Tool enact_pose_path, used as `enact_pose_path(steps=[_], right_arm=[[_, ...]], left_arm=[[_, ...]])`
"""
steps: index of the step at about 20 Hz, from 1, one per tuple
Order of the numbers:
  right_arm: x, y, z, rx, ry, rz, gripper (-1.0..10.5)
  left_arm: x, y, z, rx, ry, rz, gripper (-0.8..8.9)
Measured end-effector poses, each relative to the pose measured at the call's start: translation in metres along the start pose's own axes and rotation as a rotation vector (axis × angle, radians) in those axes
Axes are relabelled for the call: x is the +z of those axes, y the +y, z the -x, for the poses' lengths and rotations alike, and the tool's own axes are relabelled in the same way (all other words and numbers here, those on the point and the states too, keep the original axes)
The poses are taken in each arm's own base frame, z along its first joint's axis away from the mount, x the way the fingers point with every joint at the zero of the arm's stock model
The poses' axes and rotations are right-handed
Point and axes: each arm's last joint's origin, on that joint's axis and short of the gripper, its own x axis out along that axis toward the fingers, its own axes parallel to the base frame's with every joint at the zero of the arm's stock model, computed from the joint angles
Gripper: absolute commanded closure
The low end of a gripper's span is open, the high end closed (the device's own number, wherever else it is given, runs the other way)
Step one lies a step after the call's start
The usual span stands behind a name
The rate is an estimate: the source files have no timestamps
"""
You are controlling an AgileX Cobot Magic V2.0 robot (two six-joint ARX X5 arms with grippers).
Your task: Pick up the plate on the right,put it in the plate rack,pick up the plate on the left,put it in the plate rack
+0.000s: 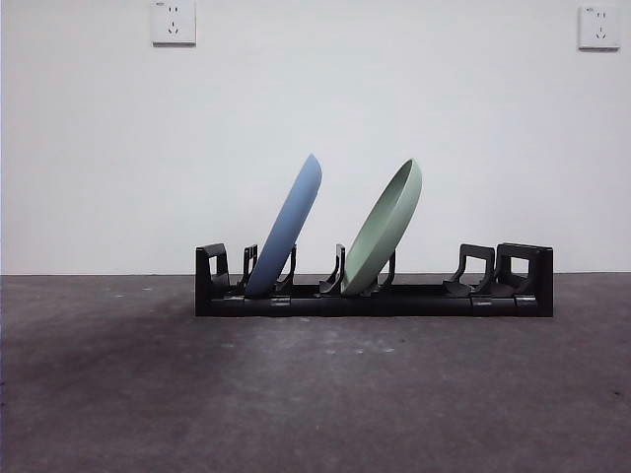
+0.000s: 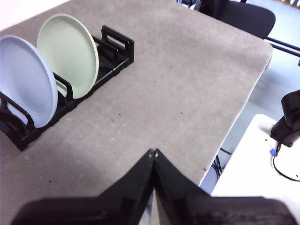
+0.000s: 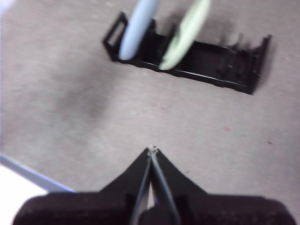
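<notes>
The black plate rack (image 1: pixel 414 298) stands across the middle of the grey table. A blue plate (image 1: pixel 286 229) leans in a slot near its left end, and a green plate (image 1: pixel 385 227) leans in a slot near the middle. Both plates tilt to the right. The left wrist view shows the rack (image 2: pixel 117 51) with the blue plate (image 2: pixel 26 79) and green plate (image 2: pixel 68 54) from the side. My left gripper (image 2: pixel 153 151) is shut and holds nothing, well away from the rack. My right gripper (image 3: pixel 152 149) is also shut and holds nothing, high above the rack (image 3: pixel 211 58).
The table's edge (image 2: pixel 234 122) runs close by in the left wrist view, with a white surface and a black device (image 2: pixel 290 122) beyond it. Two wall sockets (image 1: pixel 174 22) sit on the white wall behind. A dark chair (image 2: pixel 243 18) stands past the table's far corner.
</notes>
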Motion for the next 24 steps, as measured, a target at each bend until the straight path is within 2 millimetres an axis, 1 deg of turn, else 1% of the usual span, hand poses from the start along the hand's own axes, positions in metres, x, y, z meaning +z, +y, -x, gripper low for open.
enact_pose_path(steps=[1, 3, 5, 7, 9, 11, 12, 14, 15, 17, 20, 22, 24], right_arm=[[0.002, -0.001, -0.004, -0.013, 0.013, -0.001, 9.4], [0.008, -0.002, -0.015, -0.030, 0.045, -0.004, 9.4], [0.013, -0.003, -0.026, -0.037, 0.079, -0.007, 9.4], [0.018, -0.004, -0.040, -0.040, 0.119, -0.011, 9.4], [0.023, -0.005, -0.053, -0.044, 0.160, -0.015, 9.4], [0.028, -0.006, -0.067, -0.047, 0.201, -0.018, 9.4], [0.030, -0.006, -0.074, -0.049, 0.221, -0.020, 9.4], [0.033, -0.007, -0.086, -0.052, 0.256, -0.023, 9.4], [0.034, -0.008, -0.092, -0.053, 0.274, -0.025, 9.4], [0.036, -0.009, -0.103, -0.056, 0.304, -0.028, 9.4], [0.038, -0.010, -0.115, -0.058, 0.337, -0.031, 9.4], [0.039, -0.010, -0.119, -0.059, 0.349, -0.032, 9.4], [0.039, -0.010, -0.120, -0.061, 0.352, -0.032, 9.4]], left_arm=[[0.001, 0.001, -0.003, 0.013, 0.008, -0.006, 8.17], [0.007, 0.004, -0.011, 0.100, -0.007, -0.025, 8.17], [0.016, 0.009, -0.011, 0.206, -0.093, -0.067, 8.17], [0.025, 0.019, -0.001, 0.298, -0.213, -0.129, 8.17], [0.030, 0.031, 0.012, 0.350, -0.296, -0.198, 8.17], [0.026, 0.043, 0.025, 0.369, -0.350, -0.240, 8.17], [0.020, 0.048, 0.030, 0.389, -0.372, -0.250, 8.17], [0.004, 0.057, 0.039, 0.502, -0.409, -0.259, 8.17], [-0.006, 0.059, 0.040, 0.561, -0.426, -0.260, 8.17], [-0.031, 0.060, 0.035, 0.626, -0.454, -0.271, 8.17], [-0.076, 0.062, 0.015, 0.668, -0.490, -0.288, 8.17], [-0.111, 0.068, -0.007, 0.673, -0.482, -0.257, 8.17], [-0.147, 0.074, -0.029, 0.689, -0.455, -0.188, 8.17]])
